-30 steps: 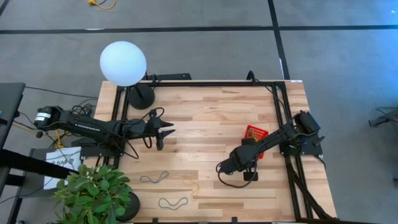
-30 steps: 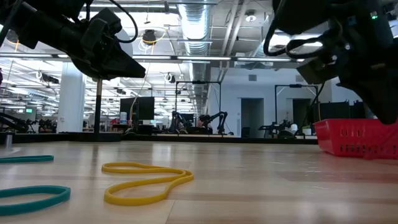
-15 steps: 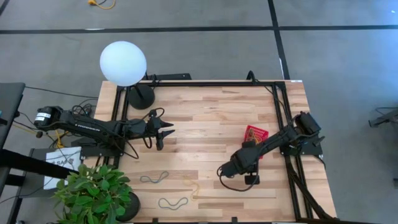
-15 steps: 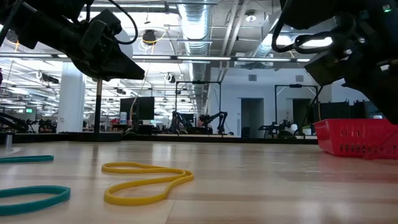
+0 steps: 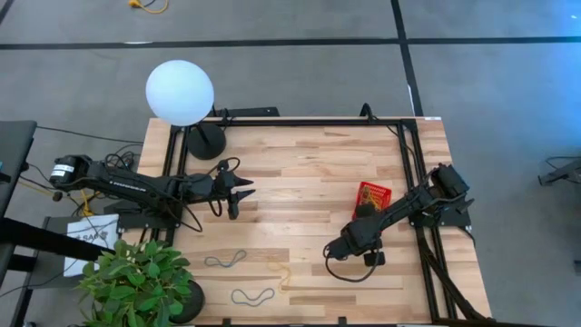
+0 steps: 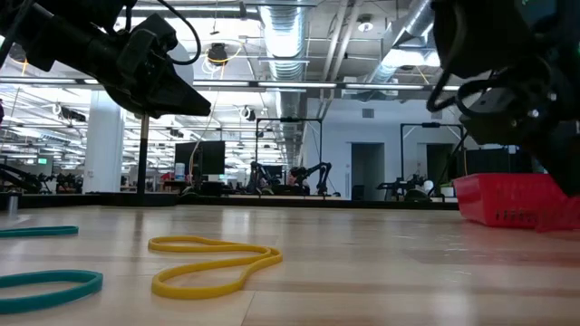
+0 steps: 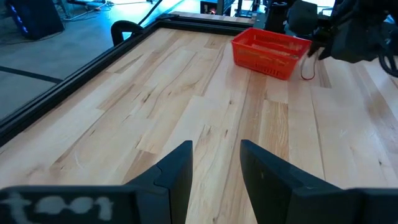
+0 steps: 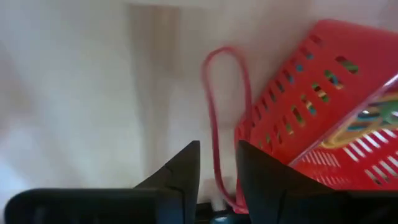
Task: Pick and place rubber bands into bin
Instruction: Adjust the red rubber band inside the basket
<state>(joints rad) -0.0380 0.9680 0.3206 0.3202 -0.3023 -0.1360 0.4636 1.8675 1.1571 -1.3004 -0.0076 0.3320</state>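
Right arm, change: over the last second the right gripper [image 5: 332, 248] has barely moved and stays close to the red bin [image 5: 372, 196]. You can read this as getting ready to grasp a band beside the bin, judged from the gripper's position.
Right gripper, state: in the right wrist view its fingers [image 8: 186, 163] stand close together with a red rubber band [image 8: 214, 106] running down into the narrow gap between them. Treat it as not yet clenched on that band; the contact point itself is hidden.
Left arm, change: none. The left gripper [image 5: 243, 192] hangs above the left half of the table, fingers [image 7: 180, 168] parted and empty.
Bin, location: right side of the table, just beside the right arm's forearm. Coloured bands already lie inside it.
Remaining bands: a yellow band [image 6: 216, 261] and two teal bands [image 6: 45, 288] lie loose near the front edge, well apart from the bin.
Right wrist view only: shows the red band not yet held and the bin's slotted wall [image 8: 323, 93] right next to it; no other view shows the band between the fingers.
Low view only: shows the loose bands' colours clearly.
High view only: shows you the full layout, including the lamp [image 5: 181, 92] at the back left corner and the plant [image 5: 136, 282] at the front left.
Next step, judgement: you need the gripper closed on the band, then above the bin's opening before release.
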